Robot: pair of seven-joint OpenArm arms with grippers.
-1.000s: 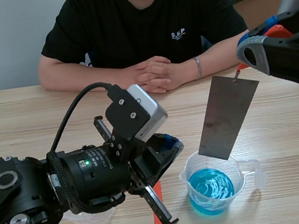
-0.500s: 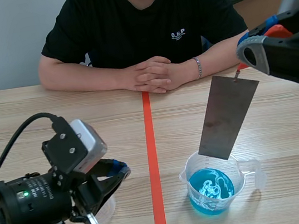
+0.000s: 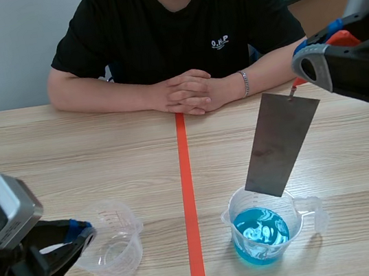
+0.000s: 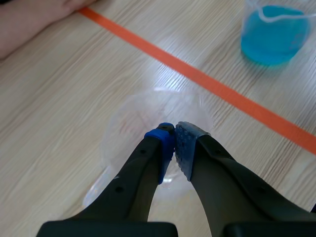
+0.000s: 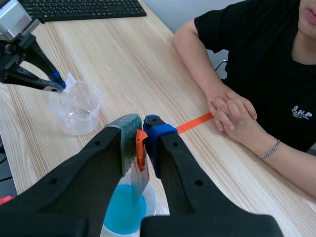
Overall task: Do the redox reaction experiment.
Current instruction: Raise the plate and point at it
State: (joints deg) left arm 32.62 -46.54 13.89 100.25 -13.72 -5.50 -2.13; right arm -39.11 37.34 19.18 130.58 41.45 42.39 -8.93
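**Metal plate** [image 3: 282,143]: a dull grey strip hanging tilted above the table. Its lower edge is over the mouth of the beaker of blue solution [image 3: 260,232]. As far as I can see, it is not yet in the liquid. I hold it with the right gripper [image 5: 140,129], whose fingers are clamped on a small orange tab [image 5: 141,150] at the plate's upper corner. The plate is therefore free to swing below that one point.

**Beakers:** the blue one stands upright near the orange tape line [image 3: 189,200], on the right arm's side. Across the line, well apart, stands the empty beaker [image 3: 113,240], clear and upright. The left gripper [image 4: 174,136] is drawn almost closed, its pads empty above that beaker.

**Surroundings:** a person sits at the far edge of the table [image 3: 356,168] with hands [image 3: 191,92] folded, not far from the plate's top.

**Hazards, in my judgement:**
- The grip is narrow and high, so a quick descent could swing the plate against the beaker wall and tip it, spilling solution.
- A tilted plate may catch on the rim instead of entering the liquid.
- The tab may slip between the pads and drop the plate.
- A careless move by the left arm could drag or topple the light empty beaker.
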